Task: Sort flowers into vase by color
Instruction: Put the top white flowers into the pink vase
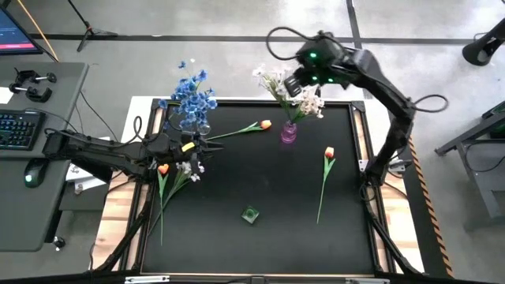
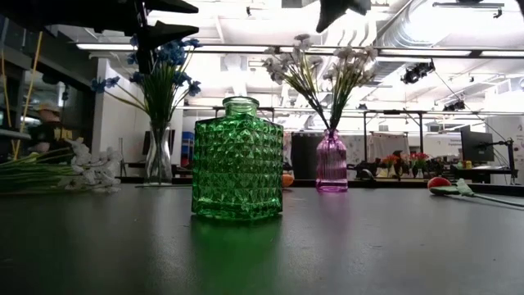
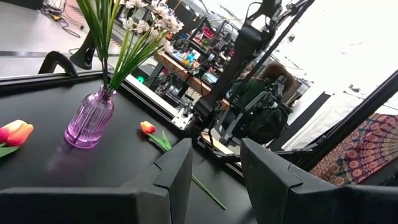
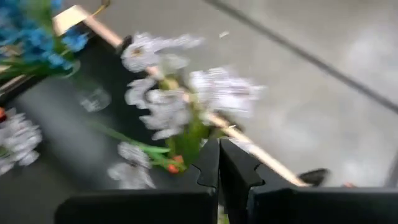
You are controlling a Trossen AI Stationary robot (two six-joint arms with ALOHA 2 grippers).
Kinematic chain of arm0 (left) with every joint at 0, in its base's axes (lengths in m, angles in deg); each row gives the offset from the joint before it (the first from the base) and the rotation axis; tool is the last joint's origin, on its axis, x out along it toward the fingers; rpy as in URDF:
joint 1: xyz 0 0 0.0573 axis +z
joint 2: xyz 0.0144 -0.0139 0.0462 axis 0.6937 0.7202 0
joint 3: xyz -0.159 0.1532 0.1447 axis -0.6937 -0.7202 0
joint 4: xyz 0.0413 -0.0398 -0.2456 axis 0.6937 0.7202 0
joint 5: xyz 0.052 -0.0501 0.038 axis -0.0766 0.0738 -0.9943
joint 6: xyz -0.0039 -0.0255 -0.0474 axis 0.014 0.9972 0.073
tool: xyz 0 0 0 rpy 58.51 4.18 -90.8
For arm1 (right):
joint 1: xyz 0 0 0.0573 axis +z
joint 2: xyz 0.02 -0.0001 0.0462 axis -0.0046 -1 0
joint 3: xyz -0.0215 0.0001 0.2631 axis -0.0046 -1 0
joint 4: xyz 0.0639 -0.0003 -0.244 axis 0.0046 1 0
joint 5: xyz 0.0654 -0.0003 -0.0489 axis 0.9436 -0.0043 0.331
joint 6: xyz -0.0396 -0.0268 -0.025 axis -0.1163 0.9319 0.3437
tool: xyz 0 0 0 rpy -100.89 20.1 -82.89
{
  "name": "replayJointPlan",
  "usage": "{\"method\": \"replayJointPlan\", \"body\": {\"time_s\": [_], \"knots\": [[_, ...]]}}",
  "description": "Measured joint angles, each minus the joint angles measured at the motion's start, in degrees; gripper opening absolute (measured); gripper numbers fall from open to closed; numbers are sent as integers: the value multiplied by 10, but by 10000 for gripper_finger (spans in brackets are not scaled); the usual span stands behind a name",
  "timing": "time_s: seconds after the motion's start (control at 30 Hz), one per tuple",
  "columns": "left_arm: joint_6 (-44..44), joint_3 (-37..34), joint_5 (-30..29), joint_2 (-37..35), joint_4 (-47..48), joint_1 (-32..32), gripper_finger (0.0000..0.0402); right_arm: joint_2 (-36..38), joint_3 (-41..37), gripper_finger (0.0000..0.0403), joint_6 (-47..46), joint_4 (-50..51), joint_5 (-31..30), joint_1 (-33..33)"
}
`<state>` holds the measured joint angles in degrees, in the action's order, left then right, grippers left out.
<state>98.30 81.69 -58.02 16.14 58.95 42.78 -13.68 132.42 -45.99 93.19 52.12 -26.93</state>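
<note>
Green vase alone blocks the table's middle; tulips flank it.

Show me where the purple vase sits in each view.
High view: purple vase at the table's far edge, right of centre, under the right gripper.
Low view: right of the green vase, farther back.
Left wrist view: at left.
Right wrist view: not visible.
Shared landmark: its white flowers.

Green vase: diamond-faceted glass, on black table. Behind it, purple vase, vertically ribbed, holds white flowers. Clear vase holds blue flowers. Orange tulip on green stem.
</note>
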Motion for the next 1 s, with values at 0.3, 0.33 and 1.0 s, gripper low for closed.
{"method": "replayJointPlan", "body": {"time_s": [0.3,0.33,1.0], "knots": [[0,0,0,0,0,0,122,36,-1,0,-29,104,52,24],[0,0,0,0,0,0,122,35,-1,0,-33,103,54,40],[-7,0,-15,0,0,0,122,-119,-53,0,-191,121,-212,322]]}}
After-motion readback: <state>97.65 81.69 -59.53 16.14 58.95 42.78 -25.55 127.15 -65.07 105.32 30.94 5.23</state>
